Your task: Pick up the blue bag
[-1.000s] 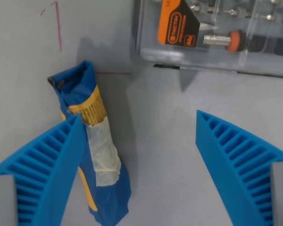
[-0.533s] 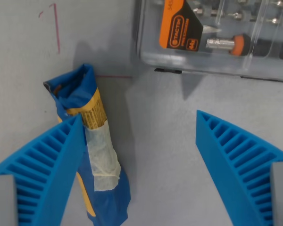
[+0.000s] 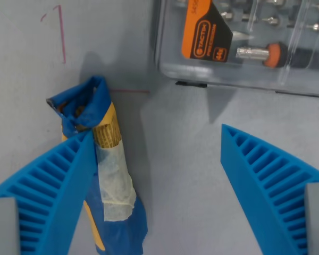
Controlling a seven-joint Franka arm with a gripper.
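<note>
I see the blue bag [image 3: 103, 175] as crinkled, slightly glossy plastic film, patched with a strip of matt, papery tape [image 3: 116, 183]. My fingers [image 3: 50, 199] look like ribbed matt blue plastic. The desk [image 3: 181, 175] is smooth, matt grey. The tool case [image 3: 244, 42] is clear glossy plastic holding shiny metal bits.

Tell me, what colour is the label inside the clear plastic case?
Orange with black lettering, on the label in the case; the wrist view shows it.
</note>
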